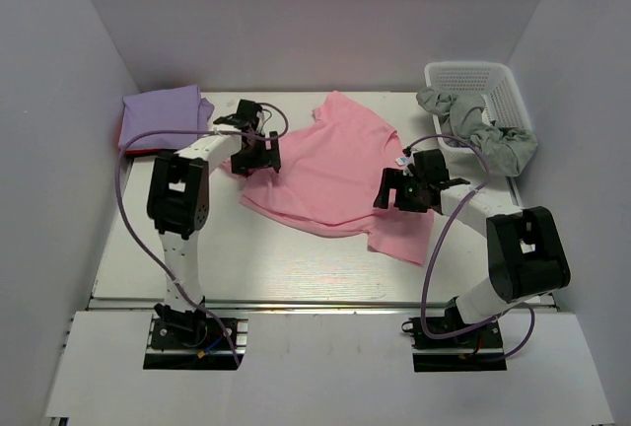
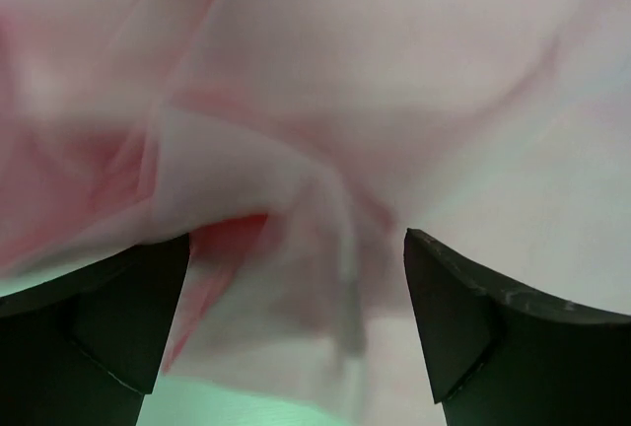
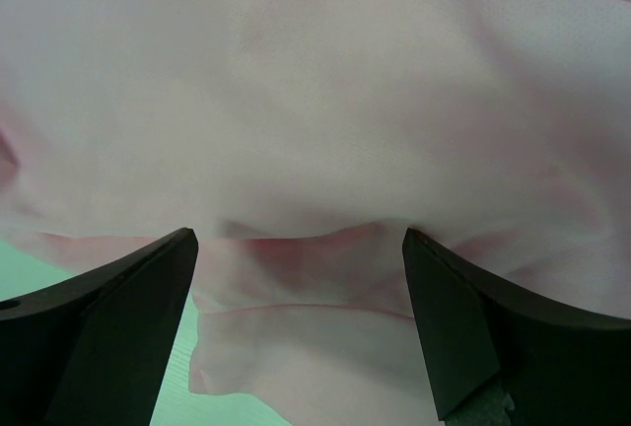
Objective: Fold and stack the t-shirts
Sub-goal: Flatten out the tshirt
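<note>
- The pink t-shirt (image 1: 330, 165) is lying spread out in the middle of the table (image 1: 246, 258).
- The left gripper (image 1: 264, 158) is hovering at the shirt's left edge, jaws wide apart, with rumpled cloth lying loose between them.
- The right gripper (image 1: 386, 192) is hanging over the shirt's right side, jaws spread, gripping nothing.
- The lavender t-shirt (image 1: 163, 110) is sitting folded in the far left corner, on top of the red t-shirt (image 1: 131, 153).
- A white basket (image 1: 493, 81) at the far right is holding grey cloth (image 1: 488, 135).

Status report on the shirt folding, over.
Left gripper open, right gripper open, both low over the pink t-shirt. Lavender t-shirt folded far left. Nothing blocking.
</note>
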`<act>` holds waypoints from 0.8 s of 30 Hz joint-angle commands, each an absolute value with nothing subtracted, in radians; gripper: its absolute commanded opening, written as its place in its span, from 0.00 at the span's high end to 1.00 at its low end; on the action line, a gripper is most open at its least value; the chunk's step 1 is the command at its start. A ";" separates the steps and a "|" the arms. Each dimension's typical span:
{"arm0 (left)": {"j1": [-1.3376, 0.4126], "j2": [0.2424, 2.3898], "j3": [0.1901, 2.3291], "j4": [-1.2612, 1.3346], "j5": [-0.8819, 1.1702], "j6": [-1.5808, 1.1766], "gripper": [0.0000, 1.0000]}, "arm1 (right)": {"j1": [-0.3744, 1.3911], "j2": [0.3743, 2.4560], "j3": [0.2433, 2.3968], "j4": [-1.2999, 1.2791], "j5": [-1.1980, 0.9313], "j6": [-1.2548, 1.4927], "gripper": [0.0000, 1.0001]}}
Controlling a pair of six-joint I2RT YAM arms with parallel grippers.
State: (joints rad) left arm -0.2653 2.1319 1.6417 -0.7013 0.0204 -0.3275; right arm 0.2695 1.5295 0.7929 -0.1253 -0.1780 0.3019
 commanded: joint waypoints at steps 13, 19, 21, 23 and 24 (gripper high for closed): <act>-0.252 1.715 1.190 -0.479 -0.028 -0.339 0.06 | 0.270 1.502 0.795 -0.124 -0.236 0.267 0.10; -0.252 1.847 1.308 -0.538 -0.026 -0.318 0.34 | 0.270 1.486 0.793 -0.132 -0.233 0.268 0.10; -0.252 1.868 1.319 -0.580 -0.047 -0.328 0.39 | 0.271 1.483 0.790 -0.132 -0.233 0.265 0.10; -0.252 1.878 1.319 -0.592 -0.060 -0.342 0.41 | 0.271 1.485 0.790 -0.136 -0.232 0.265 0.10; -0.252 1.878 1.299 -0.592 -0.060 -0.342 0.42 | 0.272 1.485 0.788 -0.137 -0.233 0.267 0.10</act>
State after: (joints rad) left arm -0.2569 1.9079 1.2766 -0.5613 -0.0299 -0.3347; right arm 0.2699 1.5143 0.7883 -0.1261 -0.2195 0.2794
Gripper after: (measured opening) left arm 0.585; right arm 0.904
